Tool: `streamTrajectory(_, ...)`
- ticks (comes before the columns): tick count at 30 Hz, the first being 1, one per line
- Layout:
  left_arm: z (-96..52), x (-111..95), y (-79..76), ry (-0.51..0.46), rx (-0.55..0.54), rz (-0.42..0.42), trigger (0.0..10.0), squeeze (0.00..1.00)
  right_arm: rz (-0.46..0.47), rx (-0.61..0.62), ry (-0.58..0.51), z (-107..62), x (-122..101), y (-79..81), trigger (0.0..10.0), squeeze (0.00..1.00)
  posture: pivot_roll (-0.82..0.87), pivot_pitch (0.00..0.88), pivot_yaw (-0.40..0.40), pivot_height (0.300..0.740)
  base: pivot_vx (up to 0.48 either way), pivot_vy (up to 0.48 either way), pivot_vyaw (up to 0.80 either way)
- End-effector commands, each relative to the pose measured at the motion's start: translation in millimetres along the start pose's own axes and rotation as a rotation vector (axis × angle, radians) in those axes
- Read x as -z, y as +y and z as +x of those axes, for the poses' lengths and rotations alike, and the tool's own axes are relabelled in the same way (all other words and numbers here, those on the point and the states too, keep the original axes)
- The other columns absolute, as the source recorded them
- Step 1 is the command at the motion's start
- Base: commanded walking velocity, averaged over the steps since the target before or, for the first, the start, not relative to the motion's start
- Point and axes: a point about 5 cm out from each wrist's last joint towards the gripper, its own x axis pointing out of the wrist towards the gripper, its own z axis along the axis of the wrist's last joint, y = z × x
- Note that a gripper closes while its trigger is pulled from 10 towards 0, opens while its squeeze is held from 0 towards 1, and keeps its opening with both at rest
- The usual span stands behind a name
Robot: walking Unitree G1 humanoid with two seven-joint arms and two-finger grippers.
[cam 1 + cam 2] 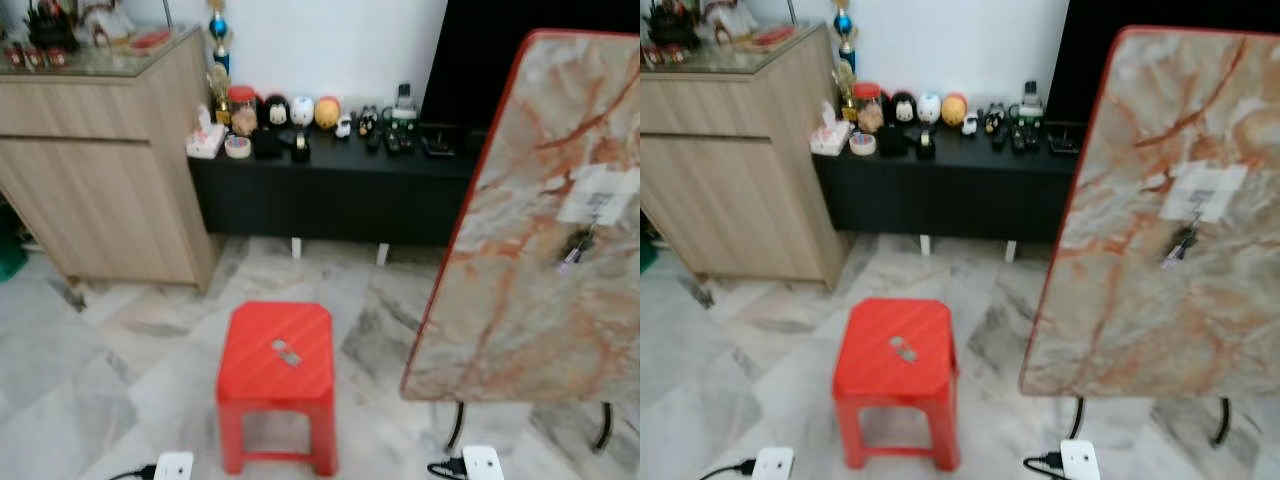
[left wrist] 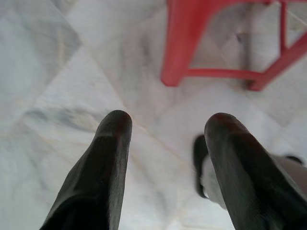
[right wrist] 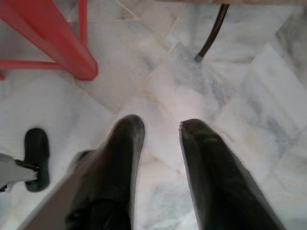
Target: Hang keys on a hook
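From my head I see the keys (image 1: 577,250) already hanging on the upended marble tabletop (image 1: 520,300), beyond my right side, while my left gripper (image 2: 165,132) hangs fingers apart near the red stool (image 2: 180,43), and my right gripper (image 3: 160,129) likewise gapes over floor.

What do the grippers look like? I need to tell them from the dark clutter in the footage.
Each has two long black fingers, smooth and slightly glossy, thick at the base and tapering to rounded tips. The left gripper and right gripper look alike, with no markings or cables visible on the fingers.
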Motion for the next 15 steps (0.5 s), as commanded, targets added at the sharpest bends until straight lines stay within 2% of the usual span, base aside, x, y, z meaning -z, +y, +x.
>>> streamTrajectory(1,0.1,1.3,-8.2,0.008,0.017,-0.010,10.0,0.00,-0.003,0.023,0.010,-1.8,4.3,-9.6,10.0,0.00,0.04,0.000,-0.040,0.725,0.000,0.480,0.00)
streamTrajectory(15,-0.3,2.9,-7.9,0.014,0.016,-0.013,10.0,0.00,-0.003,0.022,0.012,-1.8,4.8,-9.2,10.0,0.00,0.04,0.000,-0.040,0.725,0.000,0.480,0.00)
